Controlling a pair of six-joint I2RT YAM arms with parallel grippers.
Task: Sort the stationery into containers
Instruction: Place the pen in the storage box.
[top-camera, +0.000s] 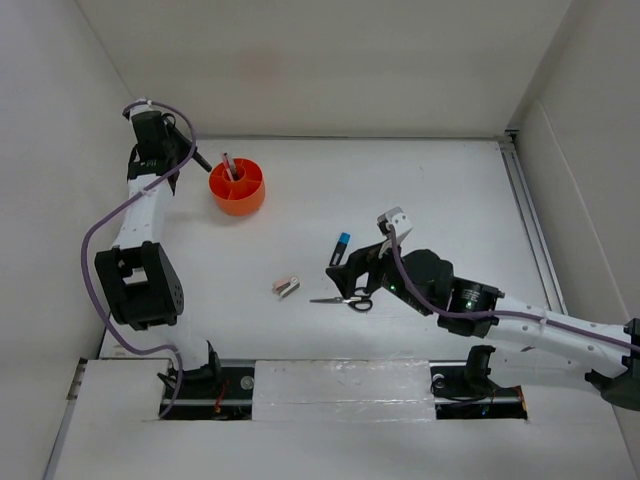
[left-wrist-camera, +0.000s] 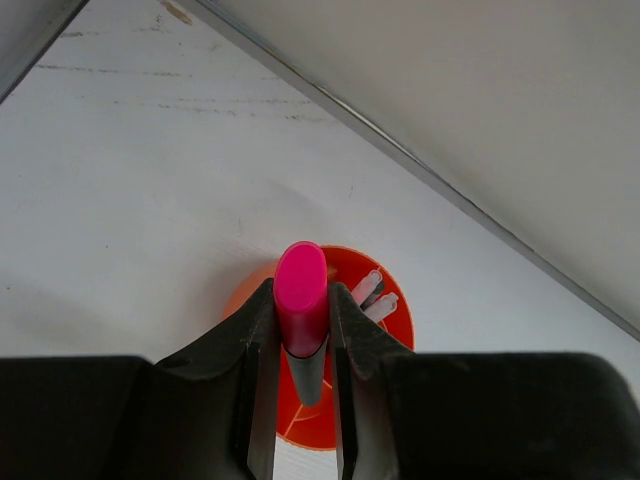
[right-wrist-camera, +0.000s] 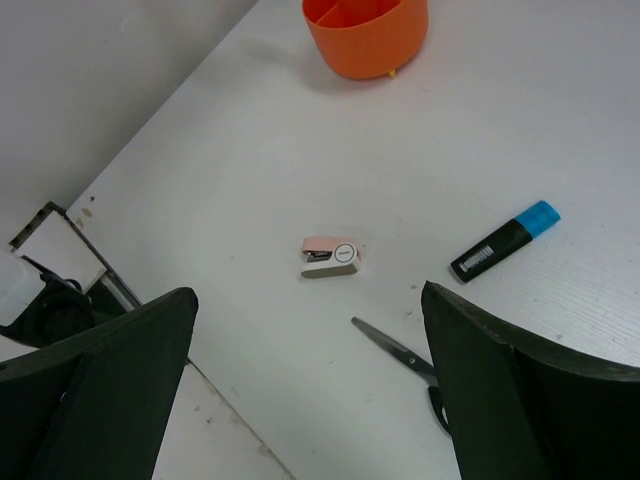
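The tub is orange; pink-capped highlighter and blue-capped highlighter are black.

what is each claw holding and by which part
Left claw grips the pink-capped highlighter at its cap end, over the orange tub. Right claw is open, holding nothing.

a white table boxed in by plain white walls, evenly lit.

The left arm has white link shells between black joint housings, and a purple cable loops along it from behind the jaws. The right arm matches it: black motor blocks, white tubes, its own purple cable. Both pairs of jaws are matte black and broad.
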